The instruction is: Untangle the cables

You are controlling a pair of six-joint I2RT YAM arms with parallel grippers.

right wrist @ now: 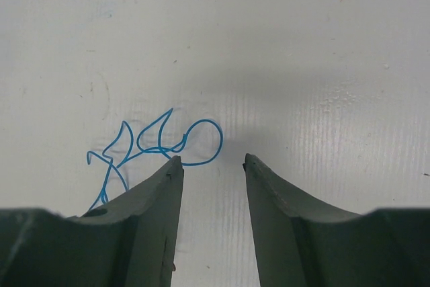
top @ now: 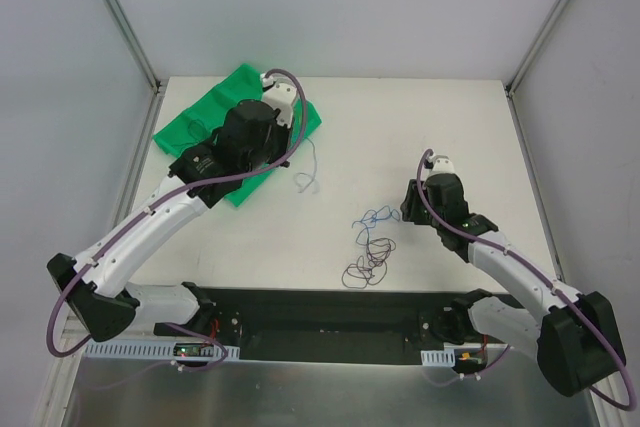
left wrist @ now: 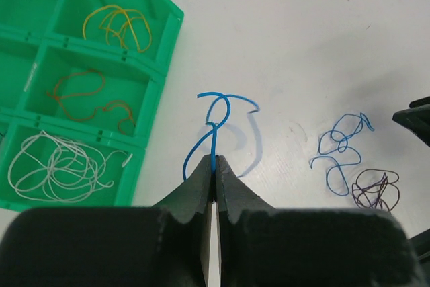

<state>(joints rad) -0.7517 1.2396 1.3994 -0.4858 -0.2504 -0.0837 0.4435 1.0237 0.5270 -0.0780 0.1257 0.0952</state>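
Sorting step in hand, one strand at a time. Left gripper (left wrist: 216,166) is clamped shut on a single blue cable (left wrist: 216,115), pinched near its upper end, with the curl dangling over the table (top: 420,127) just off the green tray (left wrist: 164,52), which sits at 10 o'clock on the table. Tray cells already hold a yellow cable (left wrist: 117,26), a red-brown one (left wrist: 87,95) and a white bundle (left wrist: 57,166), each in its own cell.

Right gripper (right wrist: 211,160) has its jaws parted with nothing between them, low over the second blue cable (right wrist: 161,147). The loop lies at 11 o'clock off its left fingertip; can't tell if it touches. Purple tangle (left wrist: 376,189) lies just beside that blue one at 6 o'clock, near the table's near-middle, and looks knotted.

My read: well along, two piles left loose. Next, the left needs a free cell to drop its blue strand in, and the right has to shift toward 11 o'clock to get the wire between its jaws before closing. Thin wire slips easily
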